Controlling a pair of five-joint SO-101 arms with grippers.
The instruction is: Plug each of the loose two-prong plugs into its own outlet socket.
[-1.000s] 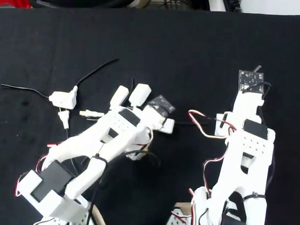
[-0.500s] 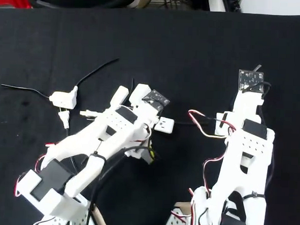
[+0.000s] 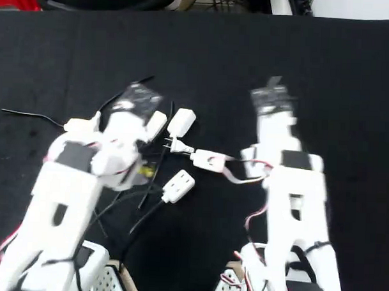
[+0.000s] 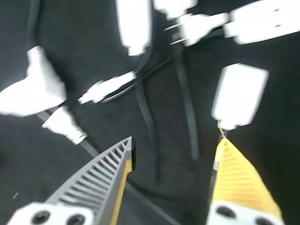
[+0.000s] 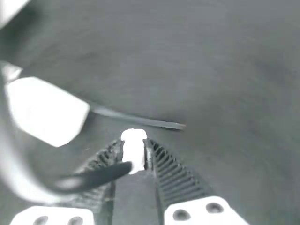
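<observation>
High view, table [image 3: 351,55]: a black surface is carrying both arms and a group of white parts with black cords.
High view, left arm [image 3: 65,179]: it is leaning over the left part of the table, and its front end is hanging over the white parts.
High view, right arm [image 3: 289,181]: it is standing to the right of the group and pointing toward the far side of the table.
High view, two-prong plug [image 3: 180,145]: it is lying between the arms, just beside an outlet socket [image 3: 181,121], and its back end is meeting a white block [image 3: 208,160].
High view, second outlet socket [image 3: 178,185]: it is lying nearer to the arm bases, with a black cord leaving it.
High view, white adapter [image 3: 80,125]: it is sitting to the left of the left arm, with a thin wire running away to the left.
Left wrist view, left gripper [image 4: 174,140]: the grey finger [image 4: 101,173] and the yellow finger [image 4: 236,173] are standing wide apart, with black cords running over the table between them.
Left wrist view, second outlet socket [image 4: 239,96]: it is lying just beyond the yellow fingertip.
Left wrist view, two-prong plug [image 4: 194,28]: it is lying farther off, well apart from the fingers.
Left wrist view, loose plug [image 4: 63,124]: it is resting close to the white adapter [image 4: 37,86].
Right wrist view, right gripper [image 5: 134,146]: its fingers are pressing together on a small white plug [image 5: 133,138], whose black cord is leading back toward the wrist.
Right wrist view, thin black wire [image 5: 136,121]: it is lying just beyond the held plug, beside a white box [image 5: 44,110].
</observation>
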